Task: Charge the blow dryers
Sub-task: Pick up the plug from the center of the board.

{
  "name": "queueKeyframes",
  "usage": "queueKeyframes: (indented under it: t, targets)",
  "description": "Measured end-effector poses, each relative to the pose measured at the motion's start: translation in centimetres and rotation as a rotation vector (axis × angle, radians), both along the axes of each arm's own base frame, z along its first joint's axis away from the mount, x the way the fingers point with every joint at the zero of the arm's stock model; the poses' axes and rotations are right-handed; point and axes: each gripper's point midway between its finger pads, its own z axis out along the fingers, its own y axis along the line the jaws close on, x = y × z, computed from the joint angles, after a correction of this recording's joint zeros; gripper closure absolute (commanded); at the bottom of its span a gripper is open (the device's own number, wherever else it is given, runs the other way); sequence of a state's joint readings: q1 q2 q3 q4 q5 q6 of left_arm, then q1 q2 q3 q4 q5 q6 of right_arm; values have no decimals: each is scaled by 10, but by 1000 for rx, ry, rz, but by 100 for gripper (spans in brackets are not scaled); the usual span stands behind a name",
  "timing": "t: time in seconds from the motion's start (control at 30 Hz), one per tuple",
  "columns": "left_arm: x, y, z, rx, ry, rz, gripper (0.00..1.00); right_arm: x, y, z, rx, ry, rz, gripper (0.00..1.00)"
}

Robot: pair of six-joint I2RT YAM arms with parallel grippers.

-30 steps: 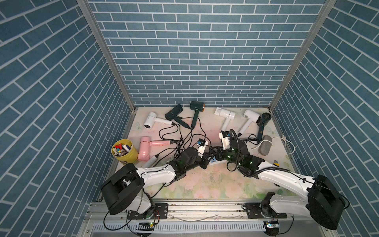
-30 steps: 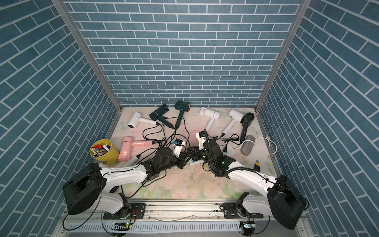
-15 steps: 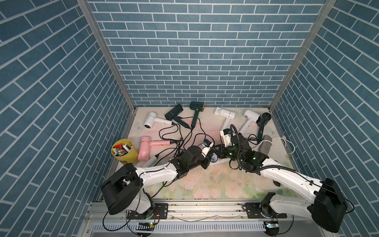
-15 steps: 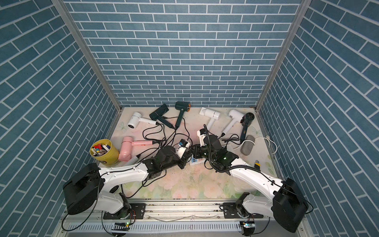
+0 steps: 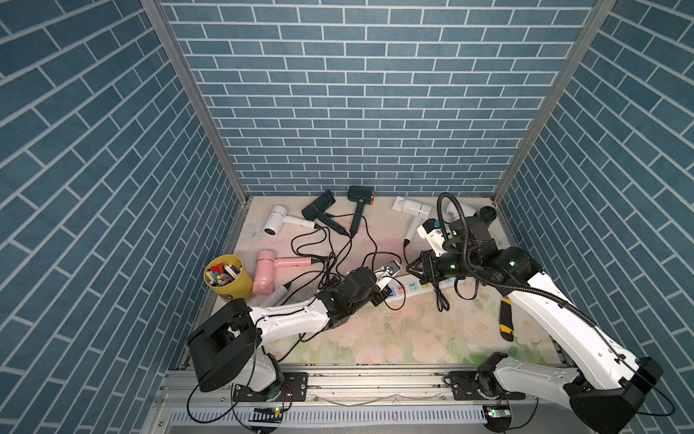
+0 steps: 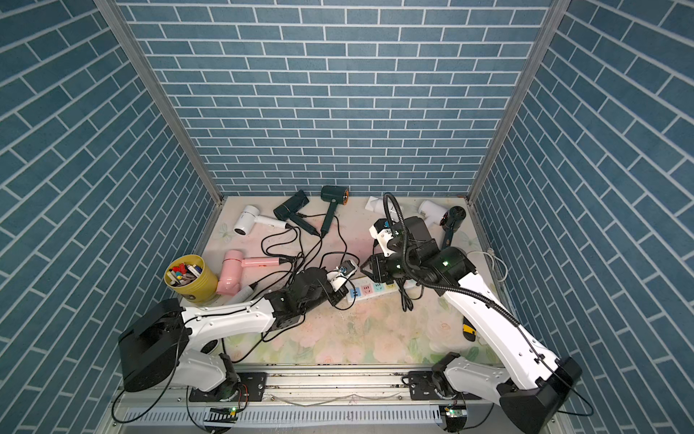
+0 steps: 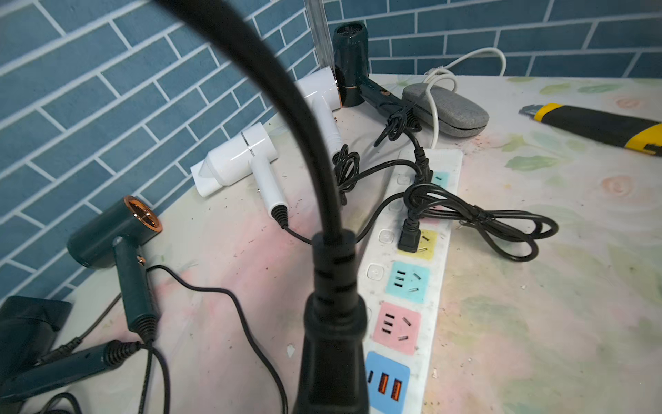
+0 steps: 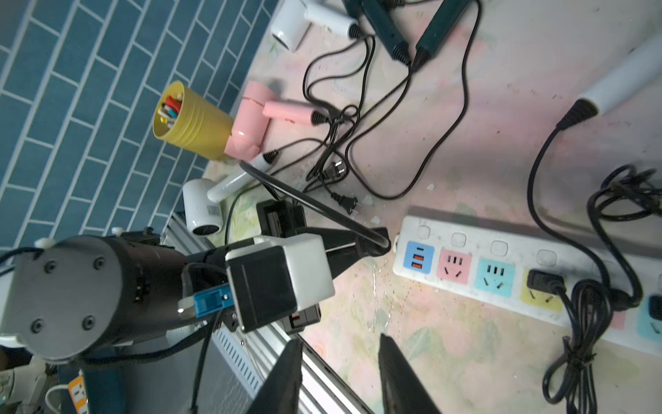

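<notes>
- Mostly white or dark, the blow dryers are hammer-shaped with black cords. A pink dryer [image 5: 264, 272] lies near the left edge of the table [image 5: 394, 338], beside a yellow cup [image 5: 225, 278].
- A white dryer [image 5: 276, 224], a black dryer [image 5: 318, 204] and a green dryer [image 5: 359, 195] with a copper nozzle ring lie along the far edge.
- Further right on that edge lies a boxy white dryer [image 5: 411, 208]. In the far right corner a navy dryer [image 6: 454, 216] sits just beside a round white dryer [image 6: 432, 210].
- The left wrist view shows a grey roll [image 7: 444, 107] by the corner dryers, which the right arm covers in both top views. It also shows one plug seated in the yellow socket of the power strip [image 7: 412, 258].
- The right wrist view shows the head of a last white dryer [image 8: 200, 211] at the left edge. In a top view only its handle shows past the left arm.
- The left gripper [image 8: 369, 245] has its jaws clamped tight on a black plug [image 7: 333, 340]. The plug is held at the strip's end nearest the left edge, by the blue USB panel. Whose cord it is cannot be told.
- The right gripper [image 8: 338, 347] has its jaws partly apart with nothing between them, above the table close to the strip. The held plug lies ahead of them, and the boxy white dryer's handle end is the nearest dryer part.
</notes>
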State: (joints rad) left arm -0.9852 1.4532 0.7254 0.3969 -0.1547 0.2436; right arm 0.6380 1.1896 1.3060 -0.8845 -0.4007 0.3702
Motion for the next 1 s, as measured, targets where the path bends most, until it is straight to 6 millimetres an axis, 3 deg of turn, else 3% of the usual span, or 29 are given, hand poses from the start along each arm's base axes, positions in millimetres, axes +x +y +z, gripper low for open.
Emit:
queueKeyframes:
  t: [0.23, 0.5, 0.8, 1.0]
  targets:
    - [-9, -2, -6, 103, -58, -36, 100, 21, -7, -18, -46, 167, -14, 57]
    - [-16, -5, -8, 145, -88, -68, 100, 36, 12, -16, -30, 255, 43, 57]
    - [-17, -6, -8, 159, -98, -82, 100, 32, 18, -51, -103, 398, 99, 66]
    - [-20, -7, -11, 177, -100, -98, 100, 26, 27, -63, -137, 432, 150, 76]
